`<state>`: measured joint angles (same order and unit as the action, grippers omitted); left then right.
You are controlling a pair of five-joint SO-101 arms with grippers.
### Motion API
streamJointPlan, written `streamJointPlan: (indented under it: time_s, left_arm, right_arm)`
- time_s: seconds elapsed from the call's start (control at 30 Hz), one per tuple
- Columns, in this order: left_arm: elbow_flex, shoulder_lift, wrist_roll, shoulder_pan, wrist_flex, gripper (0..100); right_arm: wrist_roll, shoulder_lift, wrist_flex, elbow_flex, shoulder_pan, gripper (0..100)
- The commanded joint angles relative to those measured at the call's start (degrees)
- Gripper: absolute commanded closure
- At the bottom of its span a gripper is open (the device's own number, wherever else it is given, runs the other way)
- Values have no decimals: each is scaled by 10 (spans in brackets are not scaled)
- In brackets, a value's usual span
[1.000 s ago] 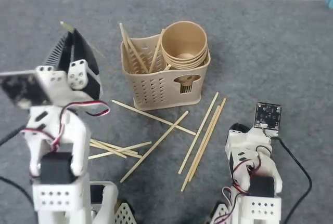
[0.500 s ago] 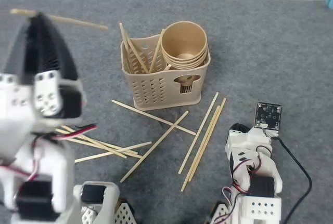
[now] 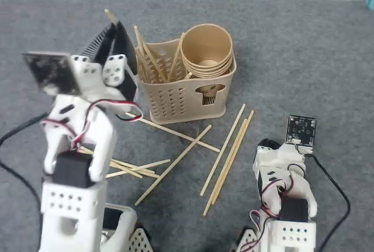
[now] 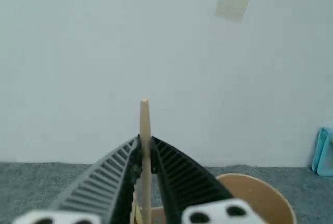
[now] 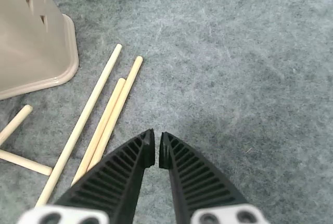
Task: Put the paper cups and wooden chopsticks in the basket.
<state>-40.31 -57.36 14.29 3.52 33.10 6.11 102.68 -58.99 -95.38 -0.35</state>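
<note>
Just beside the rim of the slotted beige plastic basket (image 3: 175, 97), the left gripper (image 4: 145, 148) pinches a slim wooden chopstick (image 4: 144, 117) (tan paper cups (image 3: 206, 47) nest inside), while the right gripper (image 5: 156, 148), fingers clenched empty, overhangs open grey felt desk (image 5: 250, 52).

chopstick (image 3: 109, 14) half-hidden (behind left gripper (image 3: 115, 25)), basket (image 5: 31, 37) cropped
</note>
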Motion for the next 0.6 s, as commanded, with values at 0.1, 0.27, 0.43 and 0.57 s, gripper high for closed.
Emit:
streamJointPlan:
  time_s: [0.1, 0.27, 0.43, 0.57]
  left_arm:
    - [0, 13, 6, -1, 35, 850]
    - [28, 13, 6, -22, 80, 818]
    - [66, 13, 6, -88, 154, 858]
    - [51, 17, 5, -173, 211, 861]
  right_arm:
    - [-8, 3, -2, -11, 5, 955]
    - [-8, 3, -2, -11, 5, 955]
    - [-8, 3, -2, -11, 5, 955]
    - [-8, 3, -2, -11, 5, 955]
